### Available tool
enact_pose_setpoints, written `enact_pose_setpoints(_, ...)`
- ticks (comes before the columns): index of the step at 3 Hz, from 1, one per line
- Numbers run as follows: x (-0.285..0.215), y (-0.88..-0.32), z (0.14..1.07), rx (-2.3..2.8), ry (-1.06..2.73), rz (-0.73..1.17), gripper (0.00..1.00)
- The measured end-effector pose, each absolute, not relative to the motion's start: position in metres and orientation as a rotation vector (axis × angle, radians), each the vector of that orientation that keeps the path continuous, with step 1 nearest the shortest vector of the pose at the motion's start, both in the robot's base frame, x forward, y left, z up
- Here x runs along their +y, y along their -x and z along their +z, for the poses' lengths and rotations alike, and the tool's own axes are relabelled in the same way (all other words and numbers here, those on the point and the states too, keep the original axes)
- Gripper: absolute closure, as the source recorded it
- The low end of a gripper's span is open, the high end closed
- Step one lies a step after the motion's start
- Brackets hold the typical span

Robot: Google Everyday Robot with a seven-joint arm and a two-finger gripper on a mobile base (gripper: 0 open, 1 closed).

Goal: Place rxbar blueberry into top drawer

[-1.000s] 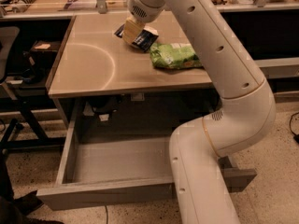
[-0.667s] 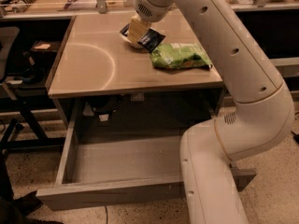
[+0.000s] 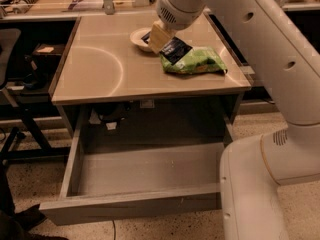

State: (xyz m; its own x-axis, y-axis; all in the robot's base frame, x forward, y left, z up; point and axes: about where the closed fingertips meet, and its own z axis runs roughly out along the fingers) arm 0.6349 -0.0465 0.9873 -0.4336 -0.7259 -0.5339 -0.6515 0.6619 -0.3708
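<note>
The rxbar blueberry (image 3: 175, 49) is a small dark navy bar. It is held tilted in my gripper (image 3: 163, 39), whose tan fingers (image 3: 159, 36) are shut on its upper end. It hangs well above the tabletop (image 3: 100, 69), over the left end of the green crinkly bag (image 3: 196, 61). The top drawer (image 3: 131, 205) is pulled out below the table's front edge. Its grey floor (image 3: 150, 169) shows and nothing lies in it. My white arm comes down from the upper right.
A small white dish (image 3: 138, 37) sits on the table just left of the gripper. My white base (image 3: 260, 189) stands at the drawer's right front corner. A dark chair and stand are at the left. A counter with clutter runs along the back.
The gripper has lifted the bar and carried it right and toward the table's front, over the green bag's end. The white dish now shows beside it.
</note>
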Motion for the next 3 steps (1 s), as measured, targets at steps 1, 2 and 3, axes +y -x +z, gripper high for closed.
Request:
enact_pose_setpoints(1, -0.065, -0.613, 0.981, 2.261, 1.005, -0.134, 1.00)
enact_pose_setpoints(2, -0.077, -0.597, 0.973, 2.318, 0.979, -0.128, 1.00)
enact_pose_setpoints(3, -0.079, -0.592, 0.959, 2.337, 0.976, -0.101, 1.00)
